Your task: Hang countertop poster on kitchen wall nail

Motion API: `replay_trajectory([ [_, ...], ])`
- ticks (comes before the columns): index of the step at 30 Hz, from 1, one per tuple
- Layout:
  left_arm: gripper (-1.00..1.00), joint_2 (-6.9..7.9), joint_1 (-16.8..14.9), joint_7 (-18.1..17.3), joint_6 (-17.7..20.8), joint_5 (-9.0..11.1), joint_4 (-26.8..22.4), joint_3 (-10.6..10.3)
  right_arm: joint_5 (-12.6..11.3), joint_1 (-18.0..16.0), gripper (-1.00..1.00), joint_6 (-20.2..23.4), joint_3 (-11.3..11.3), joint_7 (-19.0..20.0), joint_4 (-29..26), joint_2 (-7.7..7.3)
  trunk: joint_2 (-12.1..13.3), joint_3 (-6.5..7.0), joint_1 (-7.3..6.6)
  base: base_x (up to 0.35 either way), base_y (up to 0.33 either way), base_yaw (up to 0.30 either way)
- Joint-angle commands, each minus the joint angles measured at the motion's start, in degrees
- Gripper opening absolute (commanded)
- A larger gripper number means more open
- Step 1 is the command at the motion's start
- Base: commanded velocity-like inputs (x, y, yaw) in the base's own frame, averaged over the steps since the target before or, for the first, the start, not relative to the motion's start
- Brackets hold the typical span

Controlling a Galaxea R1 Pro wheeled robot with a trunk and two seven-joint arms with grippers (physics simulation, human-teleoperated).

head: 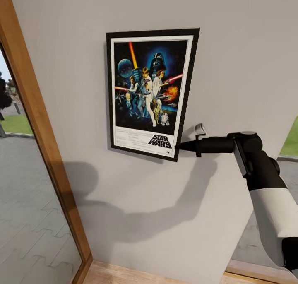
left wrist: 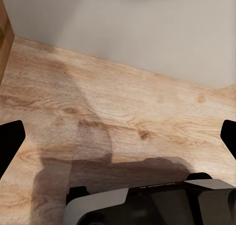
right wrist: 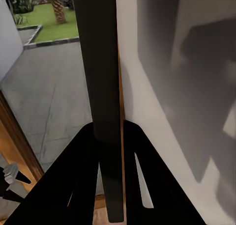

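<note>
From the head camera, you have the poster up against the plain grey wall, its long axis running up and down though it hangs a little skewed, the lower edge swung toward your left. Your right gripper reaches in sideways from the right and meets the frame at its lower right corner, so the poster lies straight off the fingertips, away toward your left and upward. No nail is visible; if one is there, the poster hides it. A wooden window frame runs down the left of the wall, well apart from the poster.

In the left wrist view, the left gripper faces down at the pale wood floor where it meets the wall, with its two dark fingertips spread wide at the edges and nothing between them. That arm is far from the poster, so the right arm is the one to work with.

In the right wrist view, you see the poster edge-on as a thin dark strip, running lengthwise away from the camera. The two fingers are closed in on either side of that edge, pinching it. The wall lies just beside the strip on one side. My judgement: before you let go, check the frame is caught on a nail, since the tilt suggests the gripper may be carrying it.
</note>
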Motion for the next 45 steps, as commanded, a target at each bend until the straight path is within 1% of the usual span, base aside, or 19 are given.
replay_trajectory([
  [1,1.00,-0.04,0.01,-0.33,0.42,-0.24,-0.13,0.15,0.04,-0.02,-1.00,0.72,0.04,0.30,0.03,-0.03,-0.04,-0.01,0.02,0.000,0.000,0.000],
  [33,1.00,-0.04,0.01,-0.33,0.42,-0.24,-0.13,0.15,0.02,-0.02,-1.00,0.54,0.04,0.37,0.18,-0.03,-0.04,-0.01,0.02,0.000,0.000,0.000],
  [45,1.00,-0.04,0.01,-0.33,0.42,-0.24,-0.10,0.15,-0.05,-0.02,-1.00,0.62,0.06,0.37,0.10,0.28,-0.04,-0.01,0.02,0.000,0.000,0.000],
])
